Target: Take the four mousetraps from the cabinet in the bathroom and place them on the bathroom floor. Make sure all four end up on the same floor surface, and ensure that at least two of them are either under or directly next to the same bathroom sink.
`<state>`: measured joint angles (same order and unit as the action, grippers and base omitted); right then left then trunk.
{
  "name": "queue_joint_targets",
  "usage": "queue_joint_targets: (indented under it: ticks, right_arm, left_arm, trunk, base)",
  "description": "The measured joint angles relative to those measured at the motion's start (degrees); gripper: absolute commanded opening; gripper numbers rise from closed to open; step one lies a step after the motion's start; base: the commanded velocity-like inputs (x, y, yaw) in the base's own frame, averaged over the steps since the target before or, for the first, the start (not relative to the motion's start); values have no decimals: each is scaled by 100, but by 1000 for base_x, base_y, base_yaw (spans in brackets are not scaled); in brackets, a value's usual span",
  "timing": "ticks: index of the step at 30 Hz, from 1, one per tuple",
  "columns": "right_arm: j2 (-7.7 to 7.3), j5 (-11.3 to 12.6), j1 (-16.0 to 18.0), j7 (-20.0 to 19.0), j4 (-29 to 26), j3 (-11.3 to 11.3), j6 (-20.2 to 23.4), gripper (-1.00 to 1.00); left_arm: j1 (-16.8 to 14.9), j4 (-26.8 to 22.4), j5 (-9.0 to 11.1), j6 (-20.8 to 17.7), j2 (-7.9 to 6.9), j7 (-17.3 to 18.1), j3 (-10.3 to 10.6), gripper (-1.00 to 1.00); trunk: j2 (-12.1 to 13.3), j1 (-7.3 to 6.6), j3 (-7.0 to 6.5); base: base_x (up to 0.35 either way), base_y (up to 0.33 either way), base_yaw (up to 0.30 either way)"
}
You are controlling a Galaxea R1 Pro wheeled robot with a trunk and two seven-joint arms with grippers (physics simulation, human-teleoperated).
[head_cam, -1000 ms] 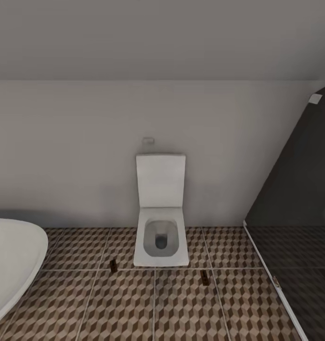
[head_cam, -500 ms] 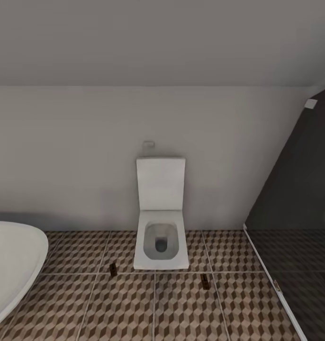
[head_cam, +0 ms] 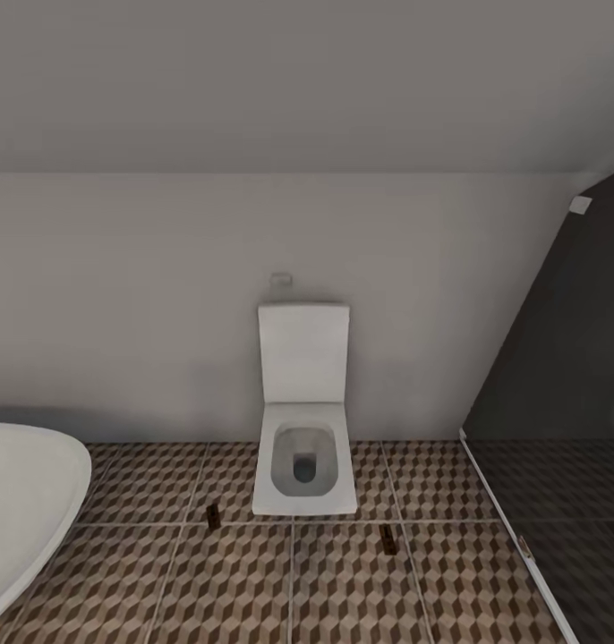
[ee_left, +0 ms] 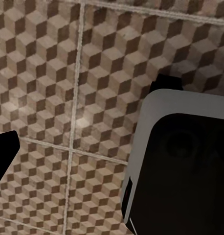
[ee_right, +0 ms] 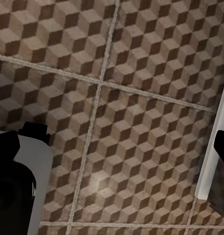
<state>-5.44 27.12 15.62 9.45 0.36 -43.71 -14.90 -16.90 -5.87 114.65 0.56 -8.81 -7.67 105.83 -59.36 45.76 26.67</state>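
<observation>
Nearest to us lay the bathroom floor (head_cam: pixel 253 581), and two mousetraps rested on it apart from each other, one (head_cam: pixel 213 513) just left of the square toilet (head_cam: pixel 304 456), the other (head_cam: pixel 388 539) off its right front corner. The bathtub (head_cam: pixel 21 510) edged in at the left, the dark shower glass (head_cam: pixel 558 429) at the right. Over the last second the whole view had slid downward, so we judged our camera had tilted or backed off; the traps themselves had not moved. No sink was in sight, so that condition remained unchecked. Both grippers were spread open.
</observation>
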Motion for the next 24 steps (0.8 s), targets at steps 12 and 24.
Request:
queue_joint_targets:
  ticks: [12, 24]
  right_arm:
    - [-12, 3, -25, -7, -16, 7, 29, 100]
    - [0, 7, -26, -7, -16, 7, 38, 100]
  left_arm:
    - [0, -8, 1, 0, 0, 1, 1, 100]
    - [0, -3, 1, 0, 0, 0, 1, 100]
  trunk:
    - [0, 0, -28]
    - [0, 0, -29]
  base:
    - [0, 0, -1]
    - [0, 0, 0]
